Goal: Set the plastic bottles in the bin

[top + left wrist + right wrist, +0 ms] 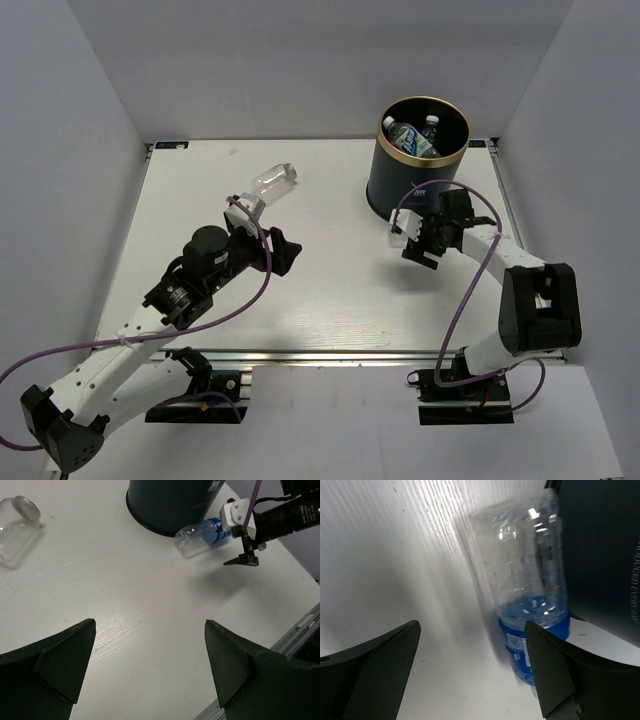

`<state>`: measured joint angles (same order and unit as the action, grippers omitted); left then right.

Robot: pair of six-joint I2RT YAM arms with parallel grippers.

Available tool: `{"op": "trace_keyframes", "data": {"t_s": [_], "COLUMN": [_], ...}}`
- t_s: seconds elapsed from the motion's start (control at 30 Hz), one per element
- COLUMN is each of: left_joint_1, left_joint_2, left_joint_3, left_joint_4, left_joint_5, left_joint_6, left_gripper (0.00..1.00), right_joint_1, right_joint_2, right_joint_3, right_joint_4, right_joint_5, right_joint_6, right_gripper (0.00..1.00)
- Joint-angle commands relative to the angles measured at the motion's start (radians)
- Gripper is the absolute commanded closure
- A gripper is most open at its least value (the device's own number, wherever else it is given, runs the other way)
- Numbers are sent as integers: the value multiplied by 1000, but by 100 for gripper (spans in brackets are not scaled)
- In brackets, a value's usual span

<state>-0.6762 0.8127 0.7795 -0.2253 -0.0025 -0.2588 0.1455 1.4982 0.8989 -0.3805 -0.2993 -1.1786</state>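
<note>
Left pincer [150, 622] and right pincer [470, 625] are both gaping wide, gripping nothing. A blue-labelled bottle [525, 580] is lying on the bench [330, 300] against the bin [410, 180], by the right pincer.

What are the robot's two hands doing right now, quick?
Left gripper: open, empty.
Right gripper: open beside a bottle, not gripping it.
</note>
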Motion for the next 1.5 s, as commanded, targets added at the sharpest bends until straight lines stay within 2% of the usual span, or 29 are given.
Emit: {"op": "trace_keyframes", "data": {"t_s": [0.0, 0.33, 0.47, 0.6, 0.8, 0.93, 1.17, 1.43, 1.47], "left_joint_1": [3, 3, 3, 3, 3, 3, 3, 3, 3], "left_joint_2": [-24, -35, -24, -24, -24, -44, -108, -153, -153], "left_joint_3": [-20, -48, -39, -39, -39, -48, -57, -66, -66], "left_joint_4": [-40, -31, -31, -11, -11, -11, -65, -126, -126], "left_joint_5": [19, 39, 48, 48, 58, 67, 58, 48, 39], "left_joint_6": [27, 18, 18, 18, -2, -13, -13, -22, -22], "left_gripper": [0, 0, 0, 0, 0, 0, 0, 0, 0], "right_joint_1": [15, 34, 35, 34, 37, 40, 42, 52, 55], "right_joint_2": [51, 83, 33, -122, -148, -86, 37, 154, 163], "right_joint_3": [18, -38, -52, -168, -169, -158, -62, 6, 11], "right_joint_4": [48, 247, 227, 405, 422, 515, 526, 463, 416], "right_joint_5": [71, 256, 90, -10, 38, 153, 242, 197, 184], "right_joint_6": [-15, 53, 66, 100, 13, 11, -42, -64, -69], "right_gripper": [10, 10, 13, 11, 11, 11, 11, 11, 11]}}
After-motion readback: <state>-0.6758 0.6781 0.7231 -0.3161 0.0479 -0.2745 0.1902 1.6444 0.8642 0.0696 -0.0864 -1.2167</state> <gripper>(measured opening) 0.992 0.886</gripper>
